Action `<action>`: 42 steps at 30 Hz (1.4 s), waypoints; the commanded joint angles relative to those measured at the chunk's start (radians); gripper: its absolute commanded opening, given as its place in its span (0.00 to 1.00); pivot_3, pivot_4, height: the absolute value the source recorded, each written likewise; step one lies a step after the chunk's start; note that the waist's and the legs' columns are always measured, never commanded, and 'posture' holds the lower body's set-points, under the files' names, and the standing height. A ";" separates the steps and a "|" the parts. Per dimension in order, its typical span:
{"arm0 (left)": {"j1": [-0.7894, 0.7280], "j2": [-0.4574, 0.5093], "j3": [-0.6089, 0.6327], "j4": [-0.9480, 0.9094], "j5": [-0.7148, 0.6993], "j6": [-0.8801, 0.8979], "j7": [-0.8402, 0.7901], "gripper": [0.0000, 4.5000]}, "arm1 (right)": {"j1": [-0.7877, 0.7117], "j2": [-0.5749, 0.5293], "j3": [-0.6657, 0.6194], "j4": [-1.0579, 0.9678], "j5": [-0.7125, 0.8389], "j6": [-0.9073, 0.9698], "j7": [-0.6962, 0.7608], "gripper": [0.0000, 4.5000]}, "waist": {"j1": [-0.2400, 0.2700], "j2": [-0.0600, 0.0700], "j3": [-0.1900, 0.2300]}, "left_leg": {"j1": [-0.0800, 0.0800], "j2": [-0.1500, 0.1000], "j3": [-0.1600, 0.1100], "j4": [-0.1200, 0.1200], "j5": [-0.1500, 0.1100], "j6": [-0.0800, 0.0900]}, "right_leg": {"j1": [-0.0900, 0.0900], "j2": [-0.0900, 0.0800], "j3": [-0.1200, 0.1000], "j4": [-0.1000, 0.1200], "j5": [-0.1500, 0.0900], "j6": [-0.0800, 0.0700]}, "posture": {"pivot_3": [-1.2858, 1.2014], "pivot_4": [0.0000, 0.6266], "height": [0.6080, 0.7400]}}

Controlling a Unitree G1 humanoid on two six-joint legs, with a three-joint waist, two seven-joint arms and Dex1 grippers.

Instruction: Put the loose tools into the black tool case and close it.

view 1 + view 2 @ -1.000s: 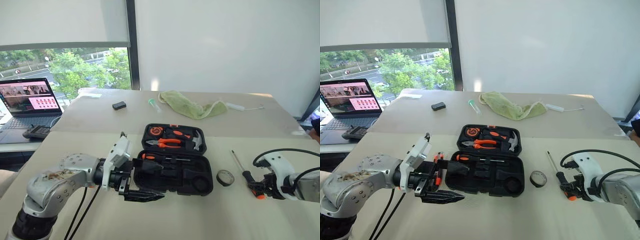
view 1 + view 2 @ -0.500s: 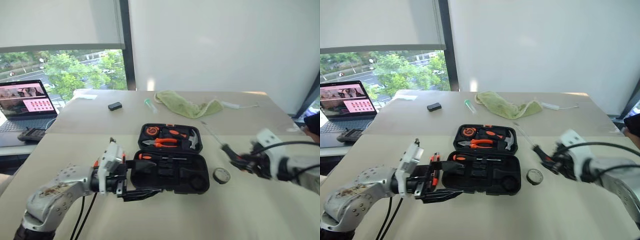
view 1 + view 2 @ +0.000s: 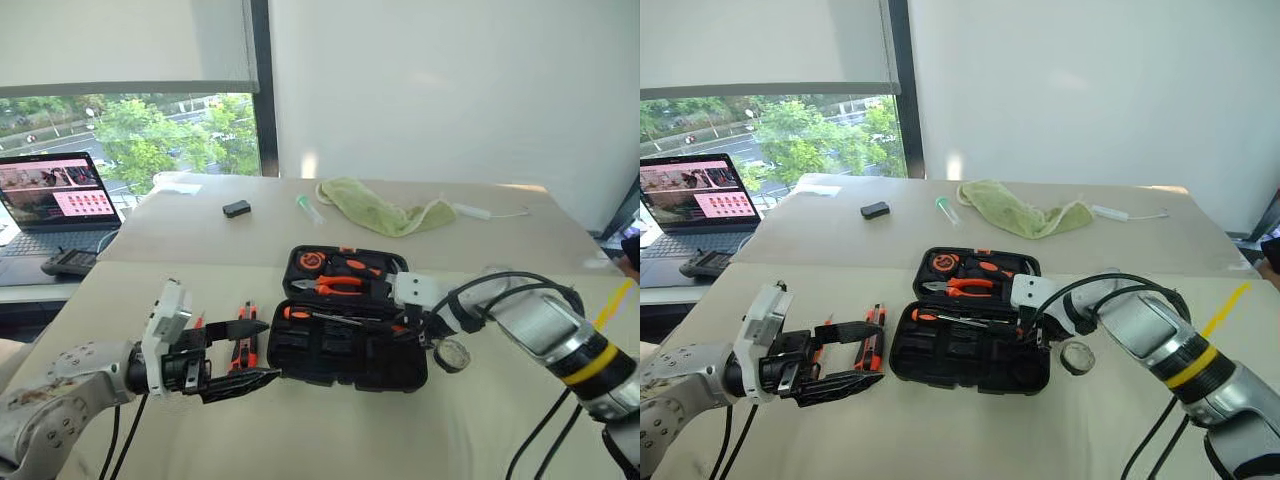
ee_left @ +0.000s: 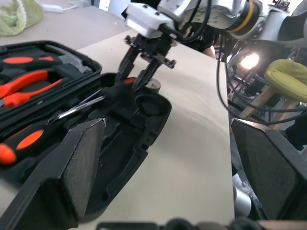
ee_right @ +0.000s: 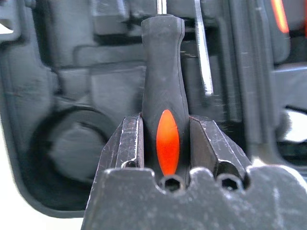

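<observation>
**Screwdriver over the open case**

Right gripper clamped on a long screwdriver with a black-orange handle, poised over the front half of the open black plastic clamshell tool case on the beige table. Second black-orange screwdriver already lying in its slot. Small black tape roll sitting just right of the case. Orange-black utility knife left of the case, beside the left gripper, jaws spread wide, holding nothing.

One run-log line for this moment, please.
right pincer: gripping screwdriver over open case | left pincer: open | tape roll: on table
</observation>
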 commanded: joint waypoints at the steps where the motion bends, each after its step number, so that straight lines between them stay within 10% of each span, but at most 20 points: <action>1: -0.007 0.012 0.023 -0.045 -0.039 0.005 0.040 1.00 | -0.030 0.012 0.018 0.052 -0.074 -0.073 0.079 0.23 | 0.000 0.000 0.000 | 0.000 0.000 0.000 0.000 0.000 0.000 | 0.000 0.000 0.000 0.000 0.000 0.000 | 0.52 0.24 1.00; 12: -0.007 0.012 0.004 -0.058 -0.052 -0.005 0.088 1.00 | -0.068 0.100 0.020 0.200 -0.202 -0.203 0.193 0.23 | 0.001 0.000 0.000 | 0.001 0.000 -0.001 0.000 0.000 -0.001 | 0.001 0.000 0.000 0.001 0.000 0.000 | 0.52 0.24 1.00; 17: 0.032 0.014 0.018 -0.058 -0.040 -0.021 0.061 1.00 | -0.053 0.119 -0.047 0.164 -0.184 -0.131 0.179 0.65 | -0.001 0.000 0.000 | 0.001 0.000 -0.001 -0.001 0.000 -0.002 | 0.001 0.000 0.000 0.001 0.000 0.000 | 0.52 0.24 1.00; 25: 0.061 0.019 0.023 -0.034 -0.007 -0.055 0.018 1.00 | 0.026 0.106 -0.271 -0.060 -0.001 0.039 0.182 0.65 | -0.001 0.001 0.001 | 0.001 0.001 -0.001 -0.002 0.000 -0.003 | -0.001 0.000 0.000 0.001 -0.001 -0.001 | 0.52 0.24 1.00; 34: 0.081 0.006 0.024 -0.050 0.003 -0.074 0.038 1.00 | 0.313 0.372 -0.514 -0.194 0.089 0.137 -0.229 0.03 | 0.001 0.001 0.001 | 0.002 0.001 -0.002 -0.003 0.000 -0.005 | -0.001 -0.008 0.000 0.003 0.000 -0.002 | 0.52 0.24 1.00; 42: 0.090 0.011 0.031 -0.037 0.004 -0.073 0.036 1.00 | 0.439 0.445 -0.343 -0.160 -0.037 0.068 -0.388 0.01 | -0.010 0.001 0.001 | 0.003 0.001 -0.001 -0.003 0.001 -0.006 | -0.002 0.000 0.000 0.005 0.000 -0.003 | 0.52 0.24 1.00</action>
